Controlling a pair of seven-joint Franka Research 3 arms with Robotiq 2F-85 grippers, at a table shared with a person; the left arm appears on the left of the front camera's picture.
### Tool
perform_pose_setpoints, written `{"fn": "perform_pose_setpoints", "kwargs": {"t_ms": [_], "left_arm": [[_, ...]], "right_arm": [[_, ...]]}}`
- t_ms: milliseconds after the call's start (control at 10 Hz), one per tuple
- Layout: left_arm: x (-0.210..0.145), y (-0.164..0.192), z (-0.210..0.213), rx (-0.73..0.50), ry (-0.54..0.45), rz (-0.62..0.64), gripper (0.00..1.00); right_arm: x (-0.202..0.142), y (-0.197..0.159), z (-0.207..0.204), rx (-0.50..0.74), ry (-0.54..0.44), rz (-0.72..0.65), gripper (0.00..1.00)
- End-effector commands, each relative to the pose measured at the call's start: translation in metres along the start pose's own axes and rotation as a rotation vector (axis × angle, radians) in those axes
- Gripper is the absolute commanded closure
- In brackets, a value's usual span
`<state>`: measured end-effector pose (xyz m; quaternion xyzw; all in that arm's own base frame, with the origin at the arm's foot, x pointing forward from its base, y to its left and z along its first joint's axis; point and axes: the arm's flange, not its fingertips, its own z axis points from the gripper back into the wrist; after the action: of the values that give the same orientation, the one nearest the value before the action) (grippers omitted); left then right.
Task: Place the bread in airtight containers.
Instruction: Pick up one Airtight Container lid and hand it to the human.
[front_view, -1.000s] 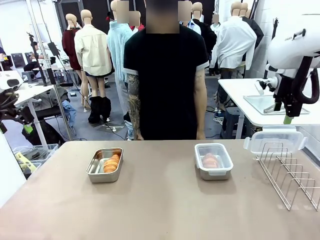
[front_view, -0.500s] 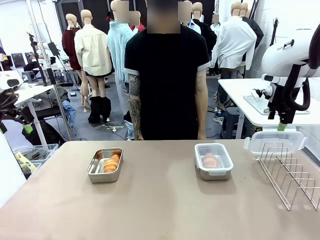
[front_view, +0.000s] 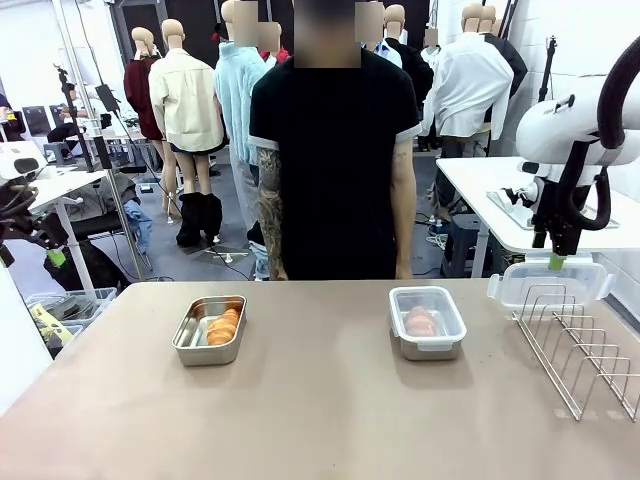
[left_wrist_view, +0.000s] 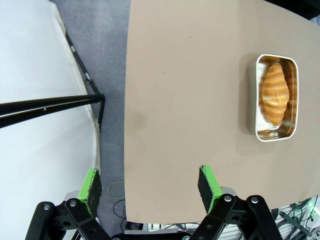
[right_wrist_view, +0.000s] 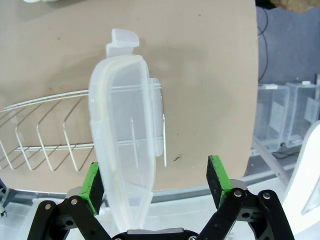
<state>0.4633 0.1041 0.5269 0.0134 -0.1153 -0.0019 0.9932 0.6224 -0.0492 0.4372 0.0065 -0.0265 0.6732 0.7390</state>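
Observation:
An open steel container sits left of centre on the table with a golden bread roll in it. To its right, a second container has a clear lid on and a roll showing through. Another clear lid stands on edge in the wire rack. My right gripper hangs just above that lid. In the right wrist view it is open, the lid standing between its fingers. My left gripper is open above the table edge, far from the open container and its roll.
A person in a black shirt stands at the table's far side, arms down. The wire rack takes up the right end. Bare tan tabletop lies in front of both containers.
My right gripper has come down and a little left, ending just over the standing lid. The containers, the rolls and the person have stayed put.

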Motion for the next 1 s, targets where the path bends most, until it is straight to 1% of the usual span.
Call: {"fn": "perform_pose_setpoints", "kwargs": {"t_ms": [0,200,300,700,800,900], "left_arm": [[-0.0013,-0.0001,0.0016,0.016,0.002,0.015,0.0],[-0.0013,-0.0001,0.0016,0.016,0.002,0.015,0.0],[-0.0013,-0.0001,0.0016,0.016,0.002,0.015,0.0],[-0.0013,-0.0001,0.0016,0.016,0.002,0.015,0.0],[-0.0013,-0.0001,0.0016,0.016,0.002,0.015,0.0],[-0.0013,-0.0001,0.0016,0.016,0.002,0.015,0.0]], "right_arm": [[0.0051,-0.0137,-0.007,0.013,0.026,-0.005,0.0],[0.0041,-0.0175,-0.013,0.031,0.016,-0.007,0.0],[0.0043,-0.0178,-0.0129,0.024,0.013,-0.011,0.18],[0.0045,-0.0168,-0.0109,0.035,0.008,-0.024,0.96],[0.0046,-0.0165,-0.0106,0.036,0.007,-0.023,1.0],[0.0046,-0.0161,-0.0103,0.041,0.005,-0.024,1.0]]}}
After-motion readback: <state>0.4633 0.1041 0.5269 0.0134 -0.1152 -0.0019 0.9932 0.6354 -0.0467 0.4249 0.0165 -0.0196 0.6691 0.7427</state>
